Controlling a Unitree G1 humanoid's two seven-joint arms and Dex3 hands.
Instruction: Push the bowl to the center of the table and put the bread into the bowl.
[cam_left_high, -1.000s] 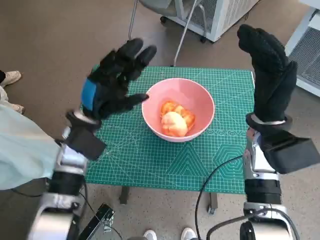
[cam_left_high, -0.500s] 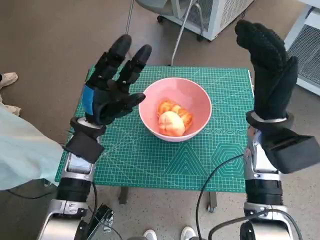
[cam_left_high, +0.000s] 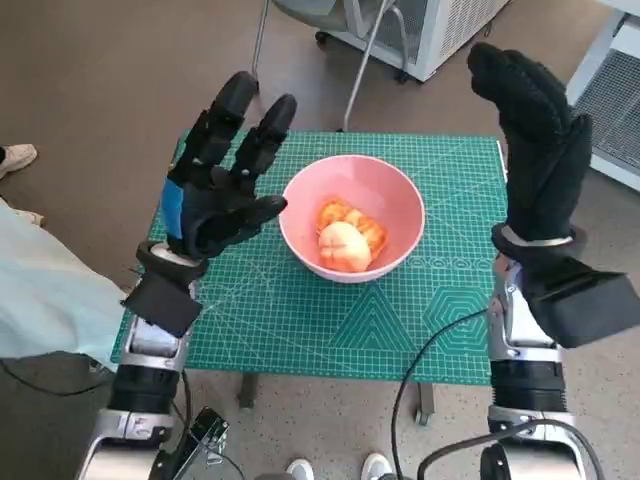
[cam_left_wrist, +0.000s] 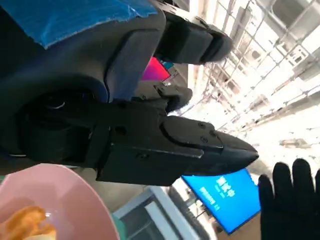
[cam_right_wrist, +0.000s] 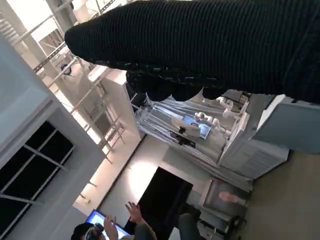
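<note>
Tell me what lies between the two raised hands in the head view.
The pink bowl holding the bread sits on the green mat between left hand and right hand.

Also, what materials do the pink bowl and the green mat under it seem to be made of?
The pink bowl looks like smooth plastic or glazed ceramic: an even colour with a soft sheen on its inner wall; the pictures cannot settle which. The green mat looks like a matte vinyl or rubber cutting mat: it lies flat, does not shine, and carries a printed grid and angle lines.
</note>
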